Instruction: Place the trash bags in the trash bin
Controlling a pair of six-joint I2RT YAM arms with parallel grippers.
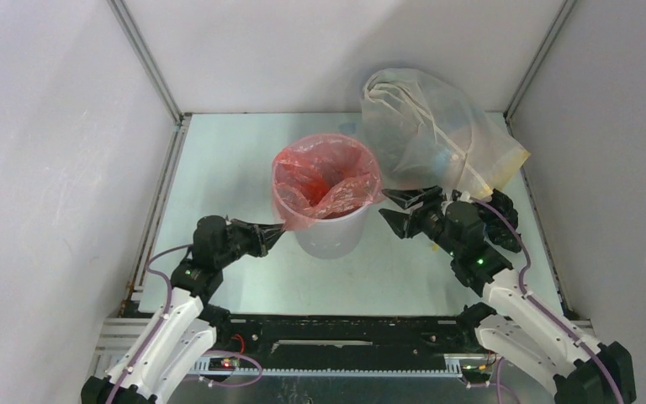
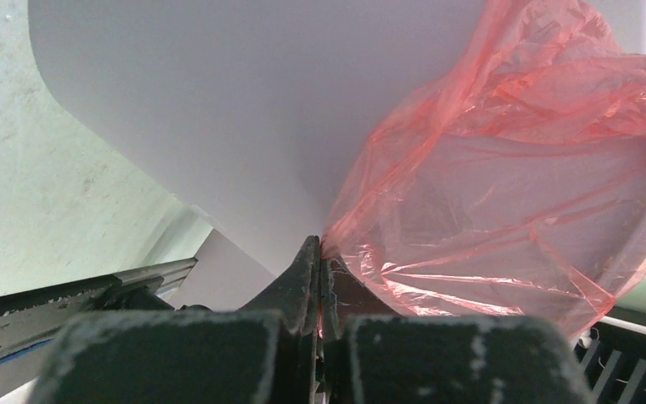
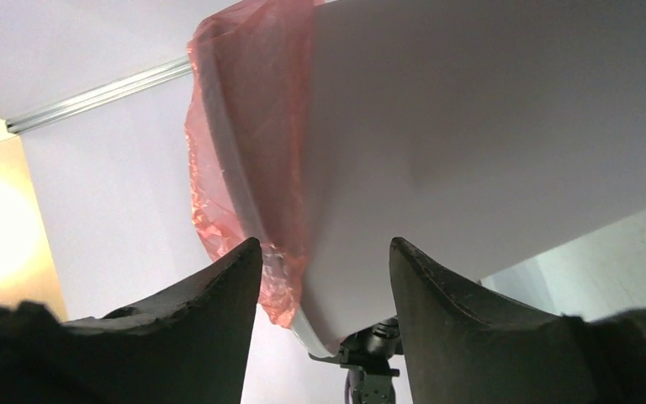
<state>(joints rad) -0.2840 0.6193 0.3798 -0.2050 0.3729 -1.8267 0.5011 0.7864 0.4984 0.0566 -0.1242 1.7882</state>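
We find the left hand (image 2: 318, 257) clamped on the hem of the thin, crinkly, translucent red-pink plastic bag (image 1: 326, 178) at the left side of the pale lavender-white round plastic bin (image 1: 333, 237). The bag lines the bin's mouth, draped over its rim. The right hand (image 1: 393, 210) stands fingers apart just beside the right rim; contact unclear. Behind, a large clear stuffed bag (image 1: 437, 135) lies on the pale green counter (image 1: 227, 168) between white walls (image 1: 50, 126).

The left arm (image 1: 168, 324) and right arm (image 1: 526, 307) have white lower links, black joints, looping lilac cables (image 1: 153, 257) and small green lights (image 1: 480, 263), and the left gripper (image 1: 277, 231) and right gripper (image 1: 384, 205) carry black, tapered fingers (image 3: 193, 337) with scuffed, whitish-speckled surfaces.
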